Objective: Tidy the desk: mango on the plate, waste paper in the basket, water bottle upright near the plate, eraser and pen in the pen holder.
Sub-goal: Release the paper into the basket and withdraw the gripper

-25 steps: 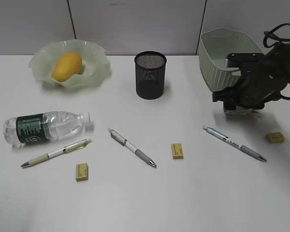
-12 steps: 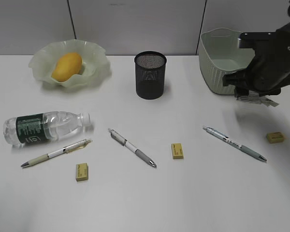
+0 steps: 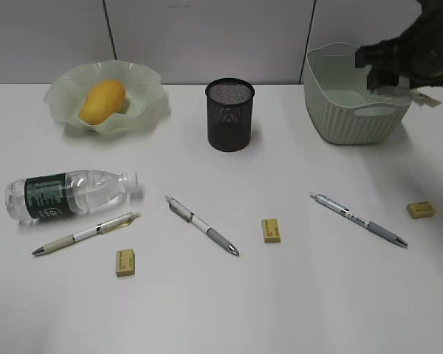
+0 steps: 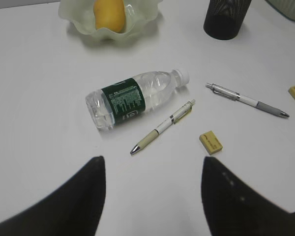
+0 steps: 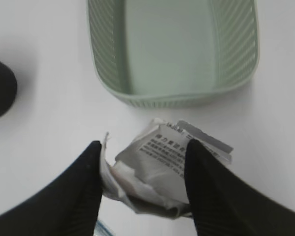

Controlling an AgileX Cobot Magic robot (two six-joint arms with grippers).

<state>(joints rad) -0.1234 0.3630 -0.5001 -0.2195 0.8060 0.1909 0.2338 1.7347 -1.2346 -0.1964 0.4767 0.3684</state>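
My right tool (image 5: 142, 177) grasps the waste paper (image 5: 160, 169) between its two dark fingers, raised above the bench (image 3: 317, 295) just at the near rim of the basket (image 3: 351, 110), not yet inside it. My left tool (image 4: 152, 191) hangs released and empty over the bench, its fingers spread apart, with the water bottle (image 4: 132, 98) lying on its side ahead of it beside a pen (image 4: 163, 127). The mango (image 3: 102, 101) sits on the plate (image 3: 144, 110), and the pen holder (image 3: 229, 115) stands upright between plate and basket
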